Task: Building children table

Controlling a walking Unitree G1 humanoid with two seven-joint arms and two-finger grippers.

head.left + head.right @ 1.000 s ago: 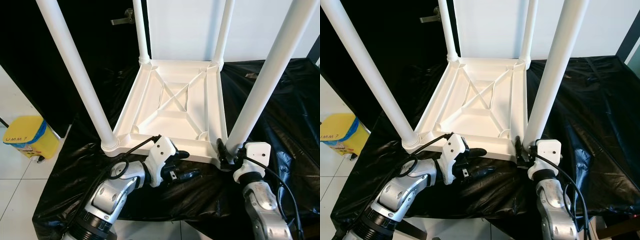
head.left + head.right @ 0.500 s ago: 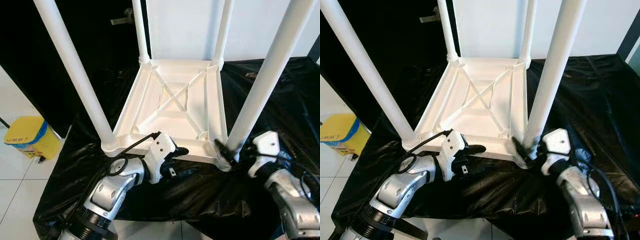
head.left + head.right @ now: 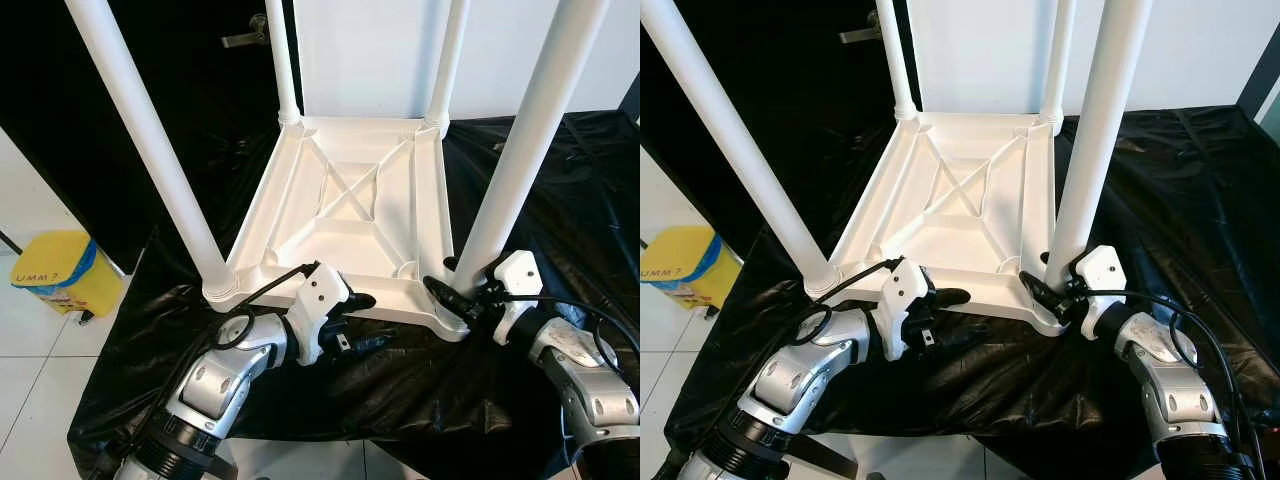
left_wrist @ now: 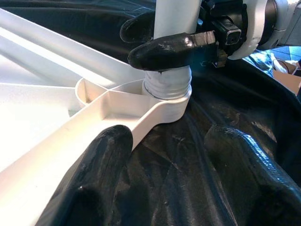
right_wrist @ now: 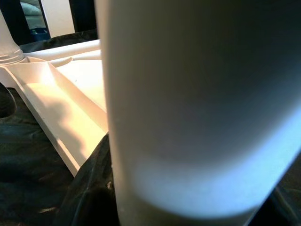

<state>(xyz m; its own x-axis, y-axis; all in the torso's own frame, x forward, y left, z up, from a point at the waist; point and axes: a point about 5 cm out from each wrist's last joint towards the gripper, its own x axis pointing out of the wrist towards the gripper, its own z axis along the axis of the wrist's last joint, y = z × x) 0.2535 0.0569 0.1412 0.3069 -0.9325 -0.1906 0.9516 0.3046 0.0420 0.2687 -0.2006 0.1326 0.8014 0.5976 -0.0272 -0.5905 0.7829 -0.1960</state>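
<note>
Upside-down white plastic table (image 3: 350, 215) sits on a black sheet (image 3: 560, 190) covering the work surface, four legs pointing up. I have my right gripper (image 3: 452, 300) clenched around the base of the near right leg (image 3: 510, 165), right where it meets the corner socket; the left wrist view shows one black finger (image 4: 171, 49) wrapped across the leg just above the collar. My left gripper (image 3: 352, 322) is released, fingers spread, one finger (image 4: 101, 155) against the near edge of the table frame, the other over the black sheet, holding nothing.

My guess on handling: hollow moulded plastic, light, stiff enough but the long legs give a lot of leverage, so pushing high up would tip or twist the whole thing. Smooth round tube, likely slippery under rubber pads. Best hold is low on the leg near the socket for seating or turning it, and the ribbed rim for bracing. The sheet looks slick, so the table may slide if I don't steady the frame with the left.

Yellow bin (image 3: 55, 272) on the floor to my left, well apart.
</note>
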